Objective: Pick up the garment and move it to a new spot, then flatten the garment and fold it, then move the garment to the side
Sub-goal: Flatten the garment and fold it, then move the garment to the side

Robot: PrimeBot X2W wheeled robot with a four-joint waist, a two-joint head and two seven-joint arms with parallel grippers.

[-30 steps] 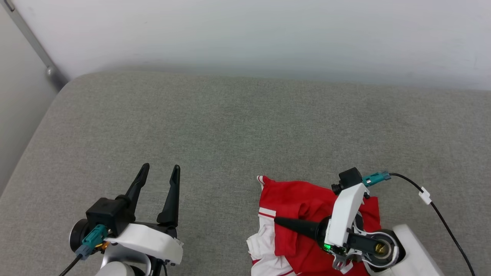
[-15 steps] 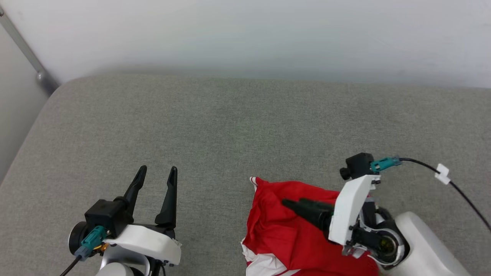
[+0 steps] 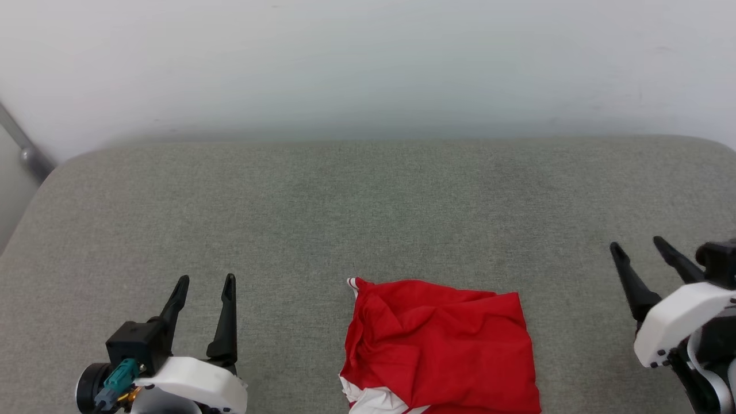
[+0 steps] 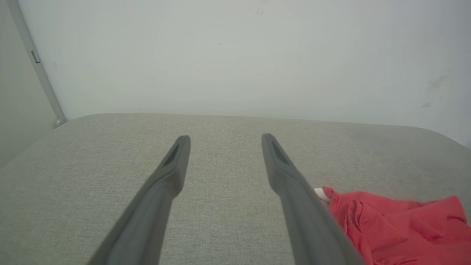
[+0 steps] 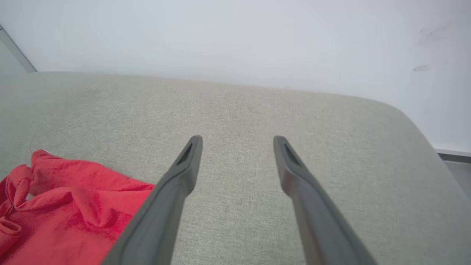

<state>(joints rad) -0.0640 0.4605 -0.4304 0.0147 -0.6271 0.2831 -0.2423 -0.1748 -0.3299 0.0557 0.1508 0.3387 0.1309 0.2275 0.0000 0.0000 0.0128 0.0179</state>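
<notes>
While the garment [image 3: 440,345] lay as a rough red square at the near edge of the grey cushion [image 3: 368,201], the left gripper [image 3: 207,278] and right gripper [image 3: 636,243] stood apart on either side, jaws spread and empty, apparently to leave the fold undisturbed.

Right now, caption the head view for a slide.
Red garment lies on the grey cushion between open left hand and open right hand.

The shirt [image 3: 443,345] runs off the head view's bottom edge, its near part unseen. Right of the shirt, the right gripper [image 3: 637,243] is cut at the wrist by the frame.
</notes>
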